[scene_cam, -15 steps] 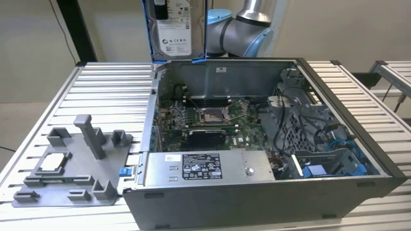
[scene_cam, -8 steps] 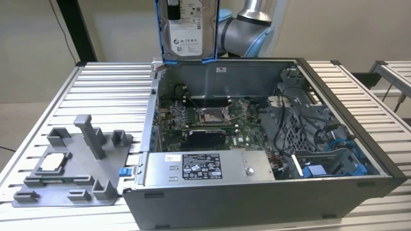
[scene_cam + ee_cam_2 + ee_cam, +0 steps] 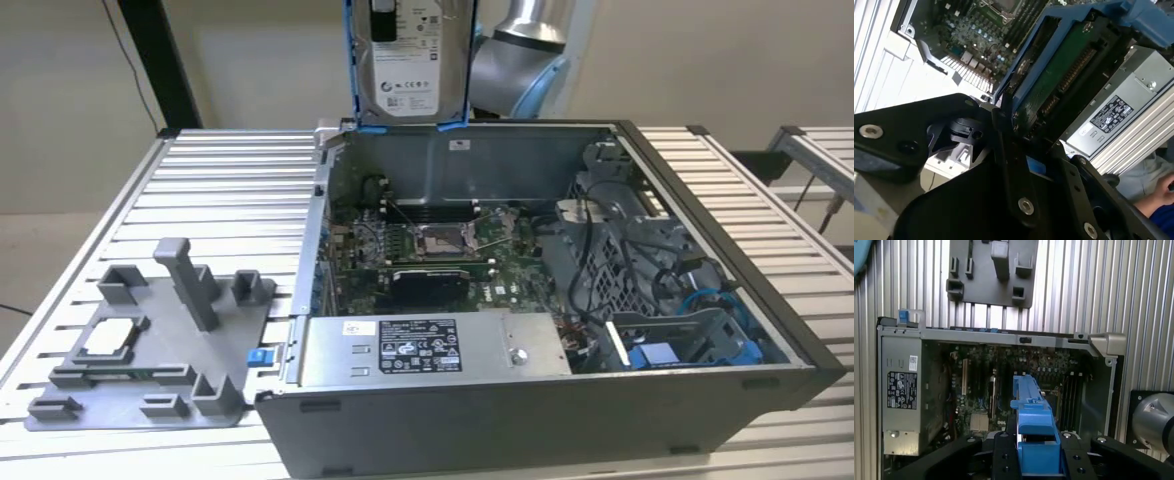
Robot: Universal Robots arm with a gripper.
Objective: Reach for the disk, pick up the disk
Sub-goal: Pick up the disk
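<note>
The disk [image 3: 407, 70], a silver-grey drive with a white label in a blue bracket, hangs upright in the air above the back wall of the open computer case [image 3: 787, 350]. My gripper [image 3: 1036, 440] is shut on it, its black fingers [image 3: 1004, 455] clamping the blue bracket [image 3: 1031, 410] on both sides. In the second wrist view the disk's green underside [image 3: 1064, 75] and blue frame sit between the black jaws of my gripper [image 3: 1019, 130]. In the exterior view the gripper's body is cut off by the upper edge.
The case lies on a slatted metal table [image 3: 227, 190], with a motherboard [image 3: 441, 250], a grey power supply box [image 3: 427, 345] and a blue drive cage [image 3: 667, 350] inside. A grey fixture plate [image 3: 147, 350] with a white-topped chip module [image 3: 114, 335] lies at the exterior view's left. A person's arm [image 3: 1154, 200] is nearby.
</note>
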